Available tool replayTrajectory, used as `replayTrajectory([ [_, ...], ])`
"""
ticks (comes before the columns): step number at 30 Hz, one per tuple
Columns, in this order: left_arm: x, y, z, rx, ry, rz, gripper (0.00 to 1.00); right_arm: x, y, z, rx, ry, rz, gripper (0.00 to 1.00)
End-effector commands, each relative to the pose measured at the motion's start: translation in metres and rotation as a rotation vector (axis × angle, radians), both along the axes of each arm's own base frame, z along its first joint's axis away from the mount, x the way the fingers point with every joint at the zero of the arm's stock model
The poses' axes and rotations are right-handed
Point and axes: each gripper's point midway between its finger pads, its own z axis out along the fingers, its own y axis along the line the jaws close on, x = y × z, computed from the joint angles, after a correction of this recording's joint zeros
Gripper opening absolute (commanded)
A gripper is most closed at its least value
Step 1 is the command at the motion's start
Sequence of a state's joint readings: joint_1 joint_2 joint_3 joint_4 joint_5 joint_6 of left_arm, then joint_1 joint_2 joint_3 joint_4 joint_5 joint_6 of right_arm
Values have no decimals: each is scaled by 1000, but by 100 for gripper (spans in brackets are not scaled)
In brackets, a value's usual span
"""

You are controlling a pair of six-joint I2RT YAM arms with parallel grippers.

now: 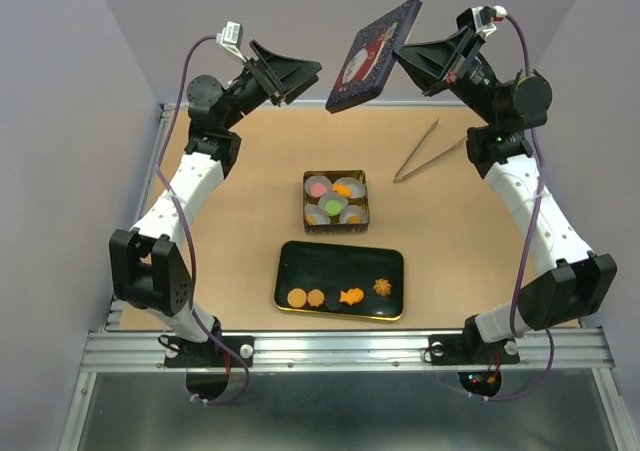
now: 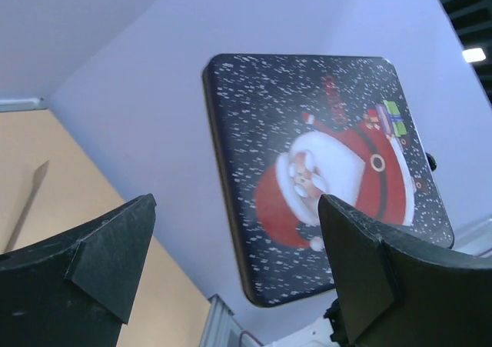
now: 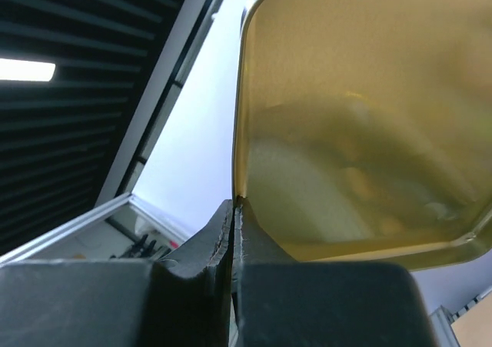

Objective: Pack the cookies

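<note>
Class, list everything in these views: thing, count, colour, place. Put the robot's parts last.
tin: one, dark, table centre.
paper cups: several, white, in tin.
cookies in tin: at least three, pink, orange, green, in cups.
tray: one, black, nearer than tin.
cookies on tray: four, orange-tan and brown, near edge.
tongs: one pair, brownish, far right.
lid: one, dark with Santa, held aloft.
table: one, tan.
left arm: black-white, jaws open, empty.
right arm: black-white, jaws shut on lid.

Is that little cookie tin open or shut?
Open. The right gripper holds its Santa lid aloft; cookies show inside the tin.
</note>
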State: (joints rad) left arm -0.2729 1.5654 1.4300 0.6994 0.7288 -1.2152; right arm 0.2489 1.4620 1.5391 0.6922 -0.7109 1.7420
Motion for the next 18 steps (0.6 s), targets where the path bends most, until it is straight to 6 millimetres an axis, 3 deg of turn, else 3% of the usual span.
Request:
replayTrajectory([
  [1,-21,3,17,-125,-70,-109,99,-51,-13,34,70,-201,54,0],
  [5,-16,3,5,-148,-26,-115,99,-53,-13,33,82,-204,80,0],
  [9,-19,5,6,-187,-33,-132,99,-58,-15,30,109,-215,120,0],
  [18,-38,15,26,-305,-104,-210,99,-56,-15,19,131,-205,162,0],
])
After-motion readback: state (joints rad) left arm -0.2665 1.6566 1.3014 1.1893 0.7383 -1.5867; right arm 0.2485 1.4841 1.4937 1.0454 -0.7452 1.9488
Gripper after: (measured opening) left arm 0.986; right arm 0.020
